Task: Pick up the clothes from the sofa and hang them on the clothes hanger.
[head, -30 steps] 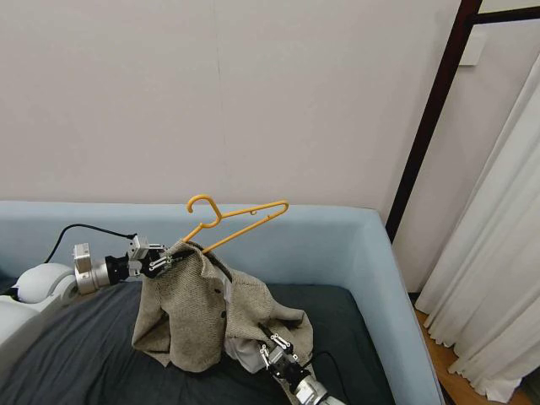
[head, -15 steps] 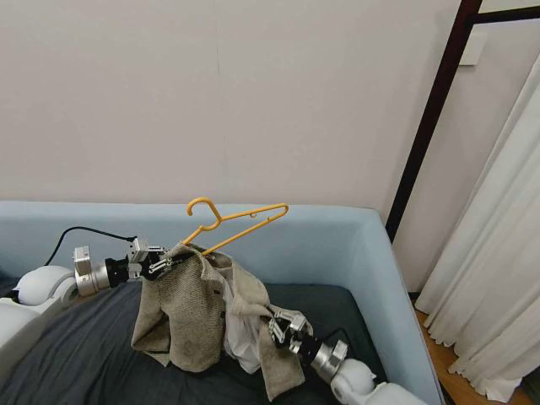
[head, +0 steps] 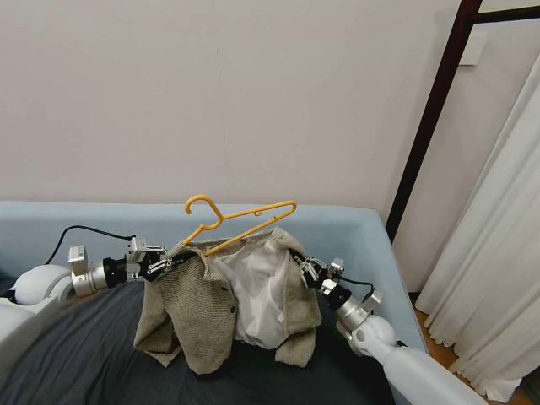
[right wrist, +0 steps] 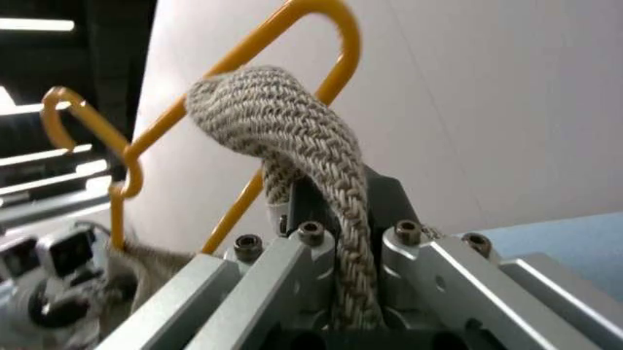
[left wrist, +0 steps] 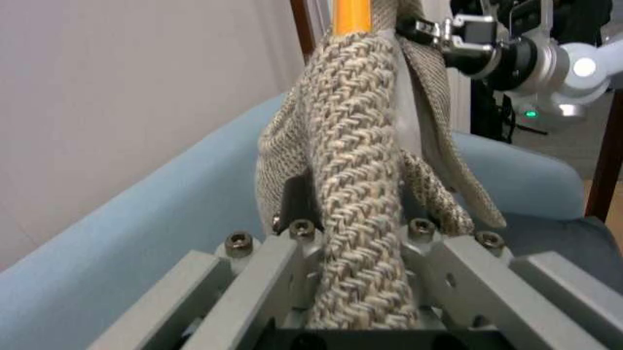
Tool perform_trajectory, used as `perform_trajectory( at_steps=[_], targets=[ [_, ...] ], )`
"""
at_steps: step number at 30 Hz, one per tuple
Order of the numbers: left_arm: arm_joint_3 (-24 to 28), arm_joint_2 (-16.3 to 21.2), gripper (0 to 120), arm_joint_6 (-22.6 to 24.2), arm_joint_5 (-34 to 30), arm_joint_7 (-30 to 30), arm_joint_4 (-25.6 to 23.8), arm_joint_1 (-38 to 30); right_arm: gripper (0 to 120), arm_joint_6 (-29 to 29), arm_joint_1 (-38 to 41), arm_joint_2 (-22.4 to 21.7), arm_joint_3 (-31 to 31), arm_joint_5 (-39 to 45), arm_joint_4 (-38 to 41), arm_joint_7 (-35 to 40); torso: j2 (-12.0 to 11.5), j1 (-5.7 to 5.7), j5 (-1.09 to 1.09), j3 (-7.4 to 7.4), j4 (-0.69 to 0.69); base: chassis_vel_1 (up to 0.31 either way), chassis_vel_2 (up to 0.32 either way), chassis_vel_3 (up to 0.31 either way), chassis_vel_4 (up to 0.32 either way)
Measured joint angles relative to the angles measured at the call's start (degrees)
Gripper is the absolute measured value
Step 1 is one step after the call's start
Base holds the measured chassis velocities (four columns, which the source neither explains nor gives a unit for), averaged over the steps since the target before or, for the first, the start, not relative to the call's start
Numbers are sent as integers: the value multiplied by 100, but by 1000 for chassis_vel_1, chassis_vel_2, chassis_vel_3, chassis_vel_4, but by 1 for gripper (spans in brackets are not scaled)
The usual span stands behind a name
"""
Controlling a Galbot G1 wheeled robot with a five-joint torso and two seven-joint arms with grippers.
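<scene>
Right gripper [head: 310, 270] has risen to the orange hanger [head: 253, 212] right end, pinching the tweed jacket [head: 190, 308] edge; white lining [head: 257, 291] now exposed. Left gripper [head: 165, 263] clamps the opposite shoulder above the blue sofa [head: 359, 240].

Coarse herringbone-weave jacket [head: 190, 312], glossy hanger [head: 245, 221]
</scene>
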Motion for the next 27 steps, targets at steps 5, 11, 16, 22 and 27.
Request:
perform_trajectory(
  at_steps=[5, 11, 16, 22, 27],
  targets=[
    [9, 30, 7, 0, 25, 21, 1, -33, 1, -215, 11, -21, 166, 267, 252, 447, 0, 0, 0, 0, 1, 0, 0, 0, 0],
    [19, 54, 7, 1, 10, 7, 24, -86, 1, -414, 22, -73, 244, 405, 438, 920, 0, 0, 0, 0, 1, 0, 0, 0, 0],
    [34, 38, 7, 1, -27, -20, 7, -124, 1, -614, 64, -23, 264, 543, 600, 1724, 0, 0, 0, 0, 1, 0, 0, 0, 0],
    [46, -9, 7, 3, -28, -49, -2, -152, 1, -713, 190, 112, 258, 530, 397, 2184, 0, 0, 0, 0, 1, 0, 0, 0, 0],
    [68, -50, 7, 3, -24, -55, 13, -171, 1, -754, 264, 220, 263, 516, 291, 2396, 0, 0, 0, 0, 1, 0, 0, 0, 0]
  ],
)
